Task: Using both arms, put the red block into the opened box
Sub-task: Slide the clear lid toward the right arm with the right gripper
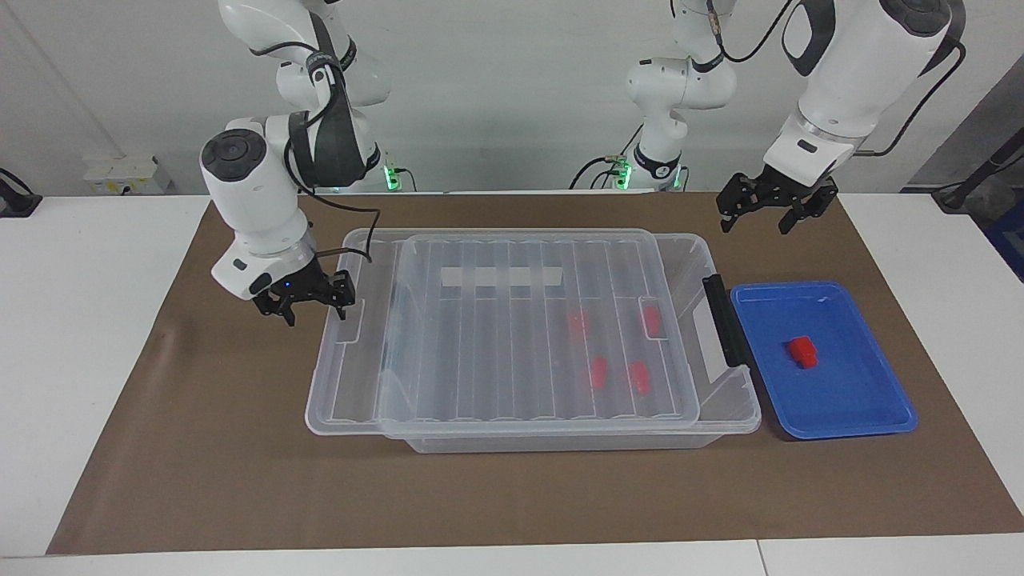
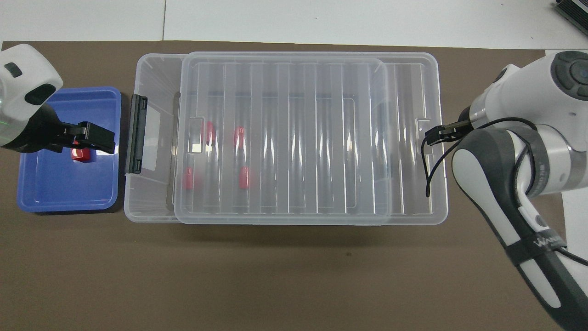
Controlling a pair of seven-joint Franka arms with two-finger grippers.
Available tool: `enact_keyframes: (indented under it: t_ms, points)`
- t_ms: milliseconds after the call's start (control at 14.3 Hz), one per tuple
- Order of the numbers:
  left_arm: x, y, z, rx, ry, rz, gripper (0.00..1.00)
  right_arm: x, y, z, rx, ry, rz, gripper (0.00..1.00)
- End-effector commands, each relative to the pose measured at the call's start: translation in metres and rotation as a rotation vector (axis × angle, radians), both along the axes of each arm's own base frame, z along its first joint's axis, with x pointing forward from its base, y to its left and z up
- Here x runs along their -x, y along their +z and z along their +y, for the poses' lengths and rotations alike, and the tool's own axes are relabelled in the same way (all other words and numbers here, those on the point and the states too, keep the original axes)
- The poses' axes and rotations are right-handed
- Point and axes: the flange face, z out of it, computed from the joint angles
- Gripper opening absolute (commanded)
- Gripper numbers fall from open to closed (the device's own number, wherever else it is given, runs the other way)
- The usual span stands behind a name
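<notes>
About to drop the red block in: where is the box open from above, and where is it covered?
Open: a strip of the box between the dark latch and the lid edge, beside the blue tray holding the red block. Elsewhere the lid covers it, overhanging toward the right hand.

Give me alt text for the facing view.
The right gripper hooks the clear lid, slid partway off the box holding four red blocks. The open left gripper hangs above the table near the blue tray with the red block.
</notes>
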Motion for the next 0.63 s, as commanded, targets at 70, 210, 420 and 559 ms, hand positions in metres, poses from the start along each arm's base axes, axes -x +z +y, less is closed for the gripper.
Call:
enact_keyframes:
  t_ms: [70, 210, 420, 559]
  points:
    - [0.007, 0.001, 0.003, 0.015, 0.015, -0.004, 1.0, 0.003, 0.003, -0.039, 0.02, 0.128, 0.022, 0.87]
    - [0.007, 0.001, 0.003, 0.015, 0.015, -0.004, 1.0, 0.004, 0.003, -0.056, 0.023, 0.174, 0.029, 0.88]
    - [0.007, 0.001, 0.003, 0.015, 0.015, -0.004, 1.0, 0.005, 0.004, -0.084, 0.024, 0.228, 0.034, 0.89]
    - [0.007, 0.001, 0.003, 0.015, 0.015, -0.004, 1.0, 0.006, 0.005, -0.104, 0.029, 0.263, 0.035, 0.9]
